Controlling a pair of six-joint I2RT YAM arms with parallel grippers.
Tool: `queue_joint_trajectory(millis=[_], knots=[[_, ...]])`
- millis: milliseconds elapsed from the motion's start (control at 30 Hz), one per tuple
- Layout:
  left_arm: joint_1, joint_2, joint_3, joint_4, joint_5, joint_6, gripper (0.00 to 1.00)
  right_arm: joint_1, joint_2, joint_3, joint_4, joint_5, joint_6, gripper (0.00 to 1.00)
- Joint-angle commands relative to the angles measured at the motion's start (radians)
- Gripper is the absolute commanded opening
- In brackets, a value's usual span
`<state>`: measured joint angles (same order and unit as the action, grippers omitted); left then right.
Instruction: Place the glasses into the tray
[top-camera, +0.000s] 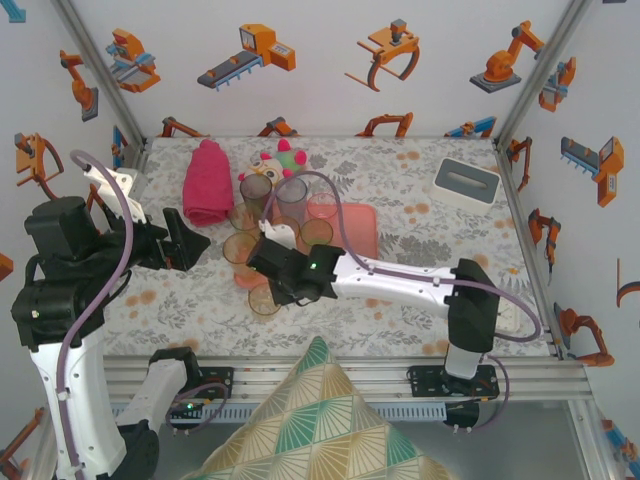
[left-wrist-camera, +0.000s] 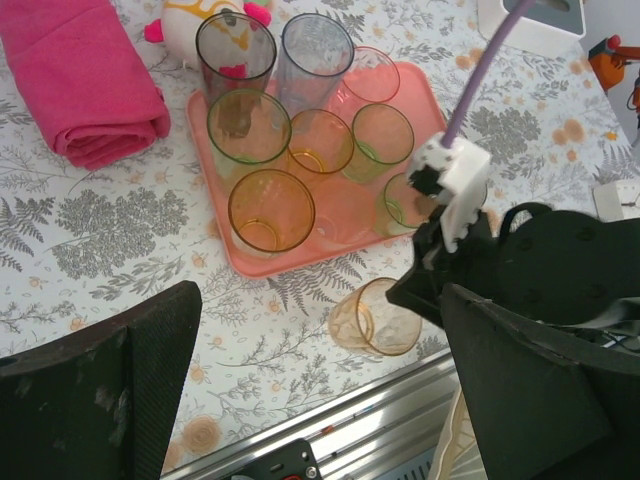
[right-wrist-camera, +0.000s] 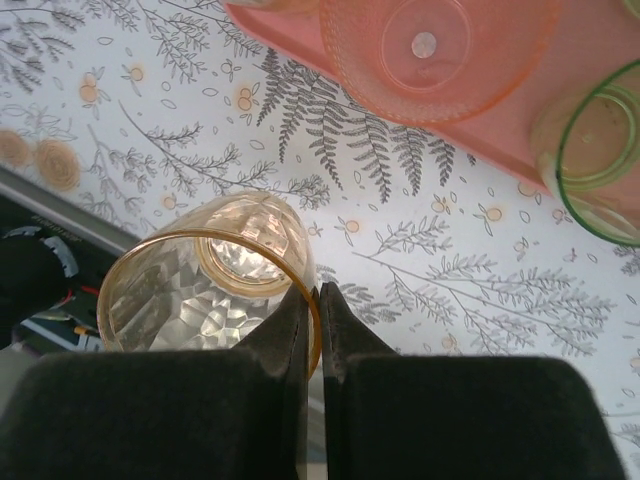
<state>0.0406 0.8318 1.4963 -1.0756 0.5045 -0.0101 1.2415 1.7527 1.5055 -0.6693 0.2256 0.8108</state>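
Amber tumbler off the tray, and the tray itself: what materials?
The amber tumbler: tinted plastic or glass, can't tell which; glossy, translucent, faceted wall catching highlights. The tray: probably moulded plastic; opaque salmon, smooth satin, rounded corners, low one-piece rim.

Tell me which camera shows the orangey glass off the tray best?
The right wrist view: the amber glass is close, and the right gripper pinches its rim. The left wrist view shows it smaller, near the tray. The top view shows it small, by the gripper.

Glossy faceted glass; matt plastic tray
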Motion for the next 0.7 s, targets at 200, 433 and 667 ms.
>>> queue_joint_trajectory(millis=[200,433,667], knots=[[0.002,0.003,-0.002,0.017,-0.018,0.024,0.97,-0.069,-0.217,0.020,-0.221,0.087,-0.027,0.08],[0.002,-0.001,0.013,0.006,-0.030,0.034,0.97,-0.271,-0.347,-0.021,-0.238,0.075,-0.096,0.09],[0.002,0.001,0.019,0.005,-0.012,0.037,0.97,-0.513,-0.346,-0.026,-0.246,0.070,-0.195,0.09]])
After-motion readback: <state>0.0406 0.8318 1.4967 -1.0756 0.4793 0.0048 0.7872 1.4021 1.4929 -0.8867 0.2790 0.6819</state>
